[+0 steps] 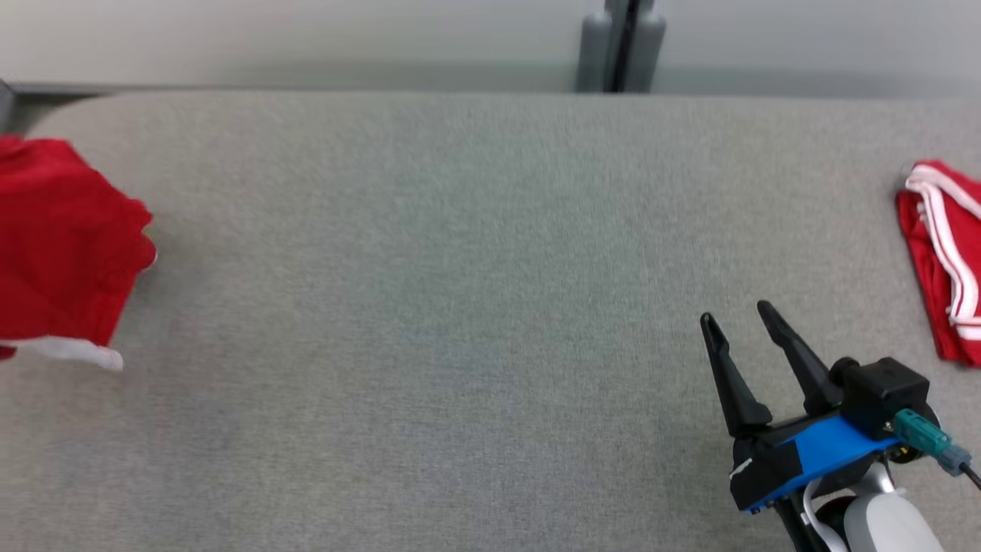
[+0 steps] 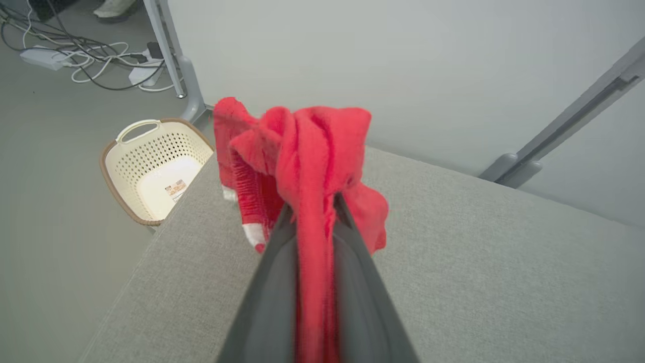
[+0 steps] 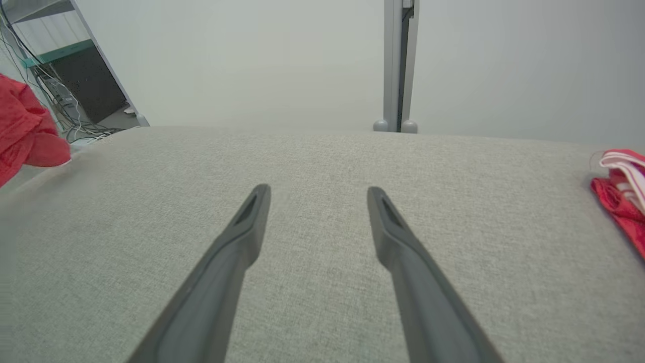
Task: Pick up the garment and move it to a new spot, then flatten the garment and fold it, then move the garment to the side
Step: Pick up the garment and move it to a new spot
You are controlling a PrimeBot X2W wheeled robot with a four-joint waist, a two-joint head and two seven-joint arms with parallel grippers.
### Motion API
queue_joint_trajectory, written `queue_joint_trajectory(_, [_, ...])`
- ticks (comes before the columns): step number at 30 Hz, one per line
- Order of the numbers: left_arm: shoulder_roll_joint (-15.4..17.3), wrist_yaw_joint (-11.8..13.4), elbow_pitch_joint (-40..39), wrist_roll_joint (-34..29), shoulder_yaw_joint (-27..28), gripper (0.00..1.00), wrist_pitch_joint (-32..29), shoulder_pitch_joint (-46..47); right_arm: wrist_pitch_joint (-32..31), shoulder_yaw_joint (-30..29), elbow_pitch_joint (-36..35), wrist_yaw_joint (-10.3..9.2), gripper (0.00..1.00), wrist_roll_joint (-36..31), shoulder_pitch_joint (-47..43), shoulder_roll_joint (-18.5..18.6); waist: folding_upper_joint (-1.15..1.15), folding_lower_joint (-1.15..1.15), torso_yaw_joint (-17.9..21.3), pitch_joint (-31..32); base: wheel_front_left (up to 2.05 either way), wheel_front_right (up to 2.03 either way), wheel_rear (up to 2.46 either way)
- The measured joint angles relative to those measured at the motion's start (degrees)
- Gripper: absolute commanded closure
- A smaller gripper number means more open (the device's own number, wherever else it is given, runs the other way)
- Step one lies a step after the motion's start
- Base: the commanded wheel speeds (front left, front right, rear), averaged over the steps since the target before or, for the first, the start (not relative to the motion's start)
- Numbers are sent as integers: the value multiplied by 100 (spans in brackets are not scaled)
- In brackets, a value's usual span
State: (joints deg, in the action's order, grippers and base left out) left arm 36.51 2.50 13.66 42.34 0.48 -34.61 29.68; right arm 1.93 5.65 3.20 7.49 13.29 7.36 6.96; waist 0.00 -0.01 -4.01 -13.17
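The garment (image 2: pixel 312 151) is a bunched red cloth with white trim, and it hangs from my left gripper (image 2: pixel 312 201), which is shut on a fold of it above the table's left end. In the head view the garment (image 1: pixel 61 245) shows at the far left edge. The right wrist view catches the garment (image 3: pixel 25 131) at its left edge. My right gripper (image 1: pixel 734 312) stands open over the table at the lower right, nothing between its fingers, and in its own view that right gripper (image 3: pixel 317 190) points across bare cloth.
The grey fabric table (image 1: pixel 460 307) spans the view. A second red garment with white stripes (image 1: pixel 943 261) lies at the right edge. A cream perforated basket (image 2: pixel 151 171) stands on the floor beside the table's left end, with cables (image 2: pixel 90 55) beyond. A grey post (image 1: pixel 621 46) rises behind.
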Motion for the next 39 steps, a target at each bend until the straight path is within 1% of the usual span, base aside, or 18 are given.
queue_joint_trajectory(5, [-34, 10, -699, -405, -512, 100, -177, 508, 22, -29, 49, -1, 0, 37, -185, -101, 0, -1, -56, 510, 0, 0, 0])
queue_joint_trajectory(8, [-169, 9, -1114, -450, -759, 100, -320, 736, 23, -14, 62, 0, 0, 42, -257, -153, 0, -1, 10, 741, 0, 0, 0])
queue_joint_trajectory(14, [-575, -156, -1646, -416, -1285, 100, -532, 1115, 16, -76, 35, -1, 0, 26, -375, -188, 0, -1, 375, 936, 0, 0, 0])
queue_joint_trajectory(19, [-970, -310, -1714, -431, -1836, 100, -667, 1316, 8, -77, -43, -1, 0, 4, -380, -232, 0, 0, 735, 948, 0, 0, 0])
queue_joint_trajectory(22, [-1241, -383, -1633, -495, -2181, 100, -678, 1348, -7, -57, -63, -1, 0, 7, -374, -247, 0, 0, 940, 892, 0, 0, 0])
queue_joint_trajectory(24, [-1359, -459, -1521, -656, -2451, 100, -627, 1346, -7, -36, -73, -1, 0, 20, -362, -259, 0, 0, 1069, 831, 0, 0, 0])
queue_joint_trajectory(29, [-1825, -502, -998, -664, -2828, 100, -276, 1004, 22, -11, -76, -1, 0, 38, -293, -281, 0, 1, 1373, 652, 0, 0, 0])
queue_joint_trajectory(35, [-2323, -387, -109, -837, -3084, 100, 454, 617, 77, 10, -51, -1, 0, 48, -222, -304, 0, 1, 1631, 401, 0, 0, 0])
queue_joint_trajectory(38, [-2503, -319, 393, -959, -3250, 100, 727, 402, 115, -5, -24, -1, 0, 52, -202, -307, 0, 1, 1684, 321, 0, 0, 0])
queue_joint_trajectory(39, [-2542, -303, 531, -996, -3307, 84, 817, 352, 116, -9, -18, -1, 0, 54, -192, -308, 0, 1, 1686, 310, 0, 0, 0])
